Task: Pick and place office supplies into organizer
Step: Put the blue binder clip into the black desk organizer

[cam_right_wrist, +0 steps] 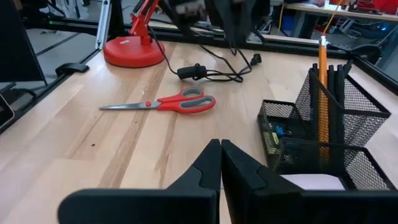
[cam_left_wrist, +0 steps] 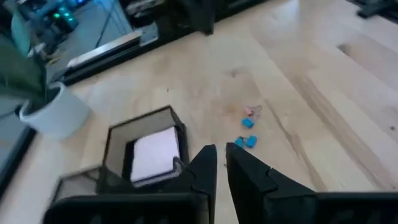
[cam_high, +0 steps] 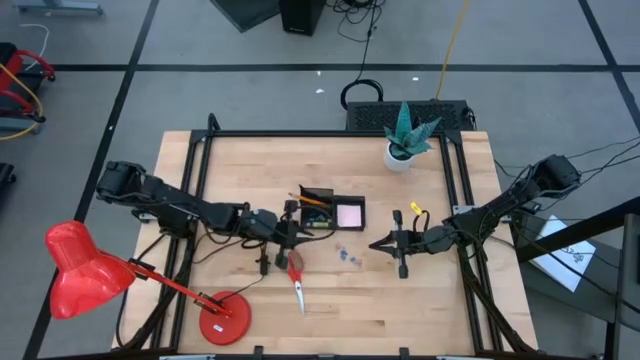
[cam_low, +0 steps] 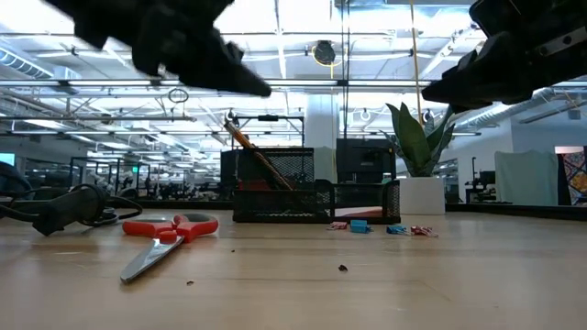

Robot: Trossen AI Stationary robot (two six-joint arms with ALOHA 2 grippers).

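The black mesh organizer [cam_high: 330, 212] stands mid-table, orange pencils [cam_right_wrist: 323, 81] and black pens upright in its taller compartment, the pink sticky-note pad [cam_high: 349, 214] lying in the lower one. Red-handled scissors [cam_high: 297, 275] lie flat on the wood on its near side. Tiny blue clips [cam_high: 347, 254] lie scattered on the table beside them, and a small yellow tag is attached to my right arm's cable. My left gripper [cam_high: 300, 238] hovers slightly open just near the organizer's near-left corner, above the scissors. My right gripper [cam_high: 375, 243] hovers shut right of the clips, pointing left.
A white plant pot [cam_high: 405, 150] stands at the far edge. The red desk lamp [cam_high: 70, 265] has its base [cam_high: 223, 318] at the near left, and its black cable [cam_right_wrist: 211, 71] runs across the wood near the scissors. Bare wood lies along the near edge and right side.
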